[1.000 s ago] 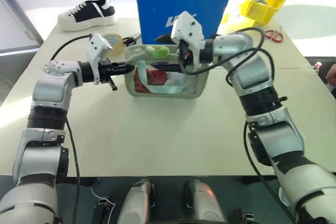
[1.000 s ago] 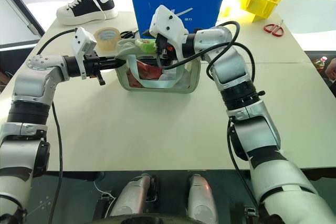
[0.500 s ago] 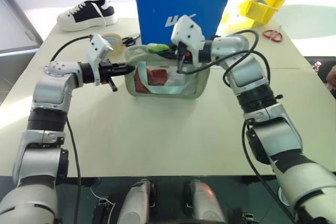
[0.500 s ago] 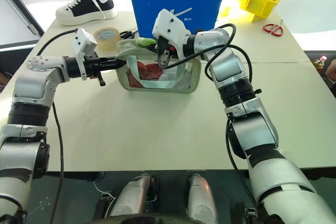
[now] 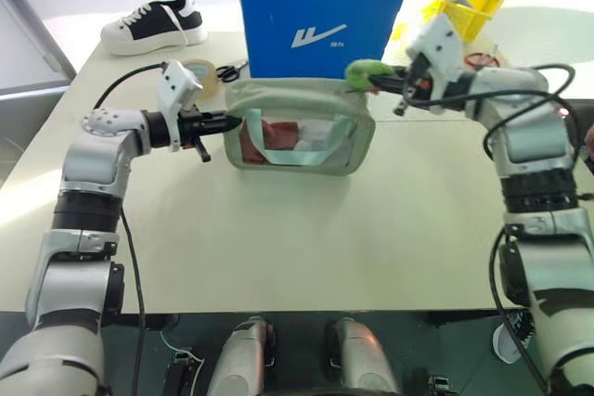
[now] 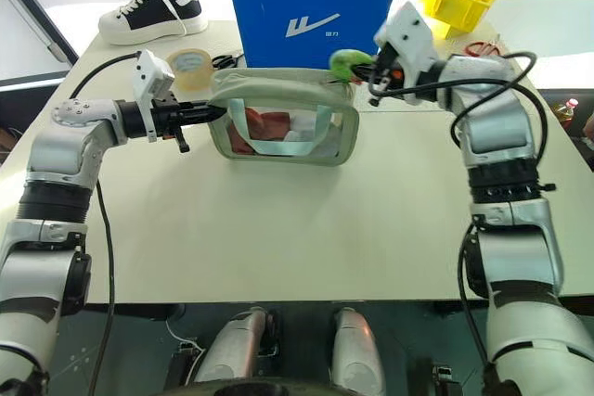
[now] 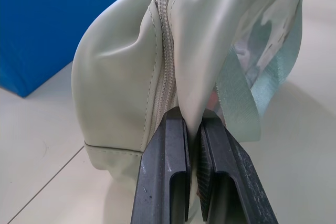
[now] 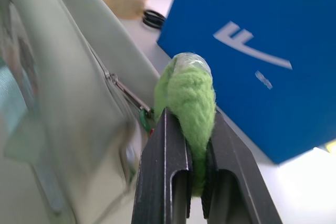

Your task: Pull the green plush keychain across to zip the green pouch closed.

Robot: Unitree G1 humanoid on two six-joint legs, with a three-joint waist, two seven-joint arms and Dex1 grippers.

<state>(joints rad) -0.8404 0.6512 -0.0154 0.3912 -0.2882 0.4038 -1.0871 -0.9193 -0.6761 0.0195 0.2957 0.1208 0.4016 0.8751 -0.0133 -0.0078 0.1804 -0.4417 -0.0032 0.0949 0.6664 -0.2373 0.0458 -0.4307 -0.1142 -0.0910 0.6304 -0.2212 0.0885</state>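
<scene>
At the worktop (image 5: 278, 229) centre sits the pouch (image 5: 299, 136), its nine o'clock end pinched tight in the left gripper (image 7: 193, 135). Right gripper (image 8: 195, 145) is clamped on the keychain (image 5: 364, 70), up at the pouch's two o'clock corner.

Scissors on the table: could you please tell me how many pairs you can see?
2. A black-handled pair lies between the tape roll and the blue box; a red-handled pair lies near the yellow bin, partly behind the right arm. Others may be hidden behind the box.
</scene>
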